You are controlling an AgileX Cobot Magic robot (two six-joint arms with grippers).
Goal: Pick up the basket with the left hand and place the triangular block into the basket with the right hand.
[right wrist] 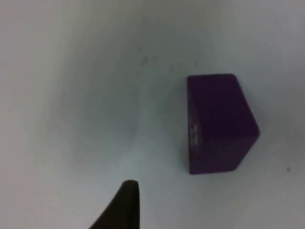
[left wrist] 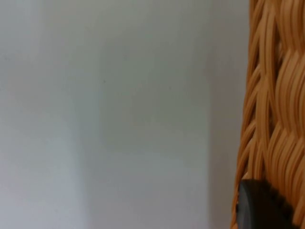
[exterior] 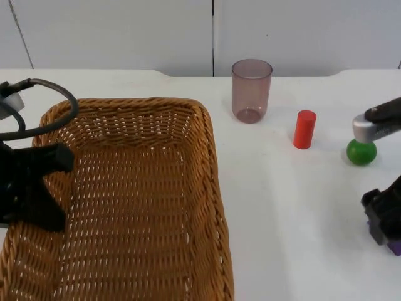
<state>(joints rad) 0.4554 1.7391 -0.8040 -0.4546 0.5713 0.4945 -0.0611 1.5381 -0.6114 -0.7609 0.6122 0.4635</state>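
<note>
White table top [exterior: 282, 207] is backed by a grey partition wall [exterior: 301, 31], and a wicker basket [exterior: 135, 207] is taking up the table's left half. The left gripper [exterior: 34, 182] is being held at the basket's left rim; in the left wrist view a black fingertip [left wrist: 259, 207] is lying against the woven wall [left wrist: 276, 109], so the rim is judged to be clamped, though whether the basket is already being lifted cannot be told. The right gripper [exterior: 383, 219] is being held low over the table's right edge, just above a purple triangular block [right wrist: 219, 125], a sliver of which is showing beneath it [exterior: 395, 246]. In the right wrist view the block is lying flat on the table, apart from the one fingertip [right wrist: 125, 202] in sight; whether the right fingers are apart or together cannot be told.

The step in hand is judged to be the approach to the block. Next, the fingers are needing to be set astride the block's sides before closing, then carried over the basket.

Nothing is lying in the basket. A translucent purple cup [exterior: 251, 89], also holding nothing, is standing near the far edge, with a red cylinder [exterior: 304, 129] and a green ball [exterior: 361, 152] to its right.
</note>
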